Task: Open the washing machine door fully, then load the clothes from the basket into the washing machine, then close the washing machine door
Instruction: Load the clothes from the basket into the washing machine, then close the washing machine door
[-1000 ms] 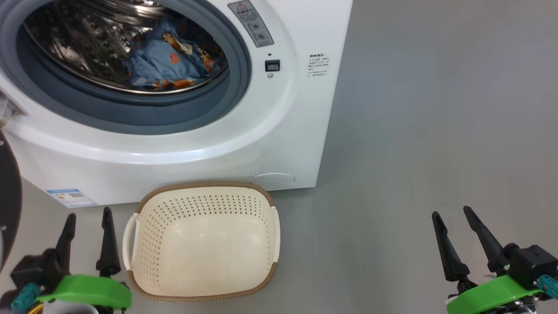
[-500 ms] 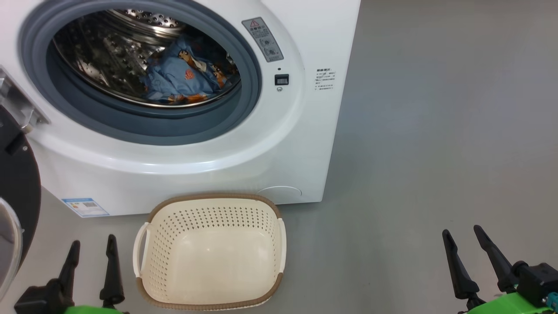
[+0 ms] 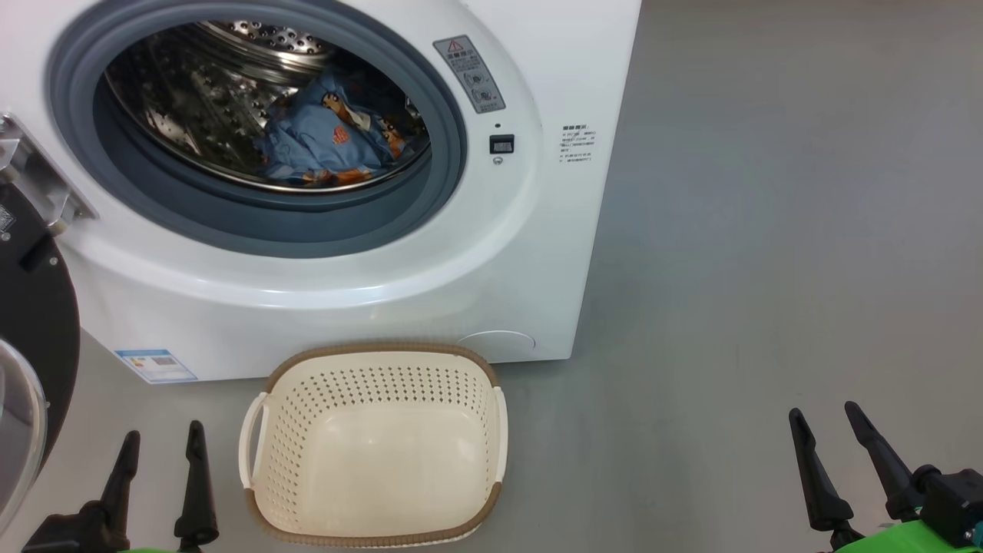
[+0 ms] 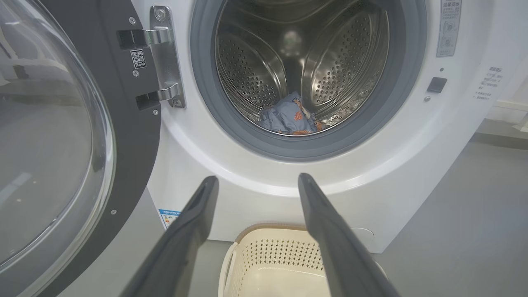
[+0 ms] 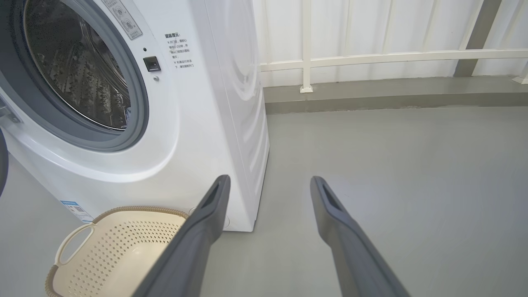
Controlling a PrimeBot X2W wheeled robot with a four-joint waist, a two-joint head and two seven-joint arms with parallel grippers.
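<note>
Leftward, washing machine door [image 3: 46, 330] swung wide, basket [image 3: 376, 350] central, grey floor [image 3: 768, 269] rightward

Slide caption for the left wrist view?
Open left gripper facing washing machine: door open, clothes in drum, basket below.

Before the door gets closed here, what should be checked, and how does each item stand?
1. Basket empty: ok.
2. Clothes inside the drum, clear of the gasket: ok.
3. Door stands open on the left, nothing caught on it: ok.
4. Left gripper open and empty: ok.
5. Right gripper open and empty: ok.
6. Basket outside the door's closing path: cannot tell.
</note>
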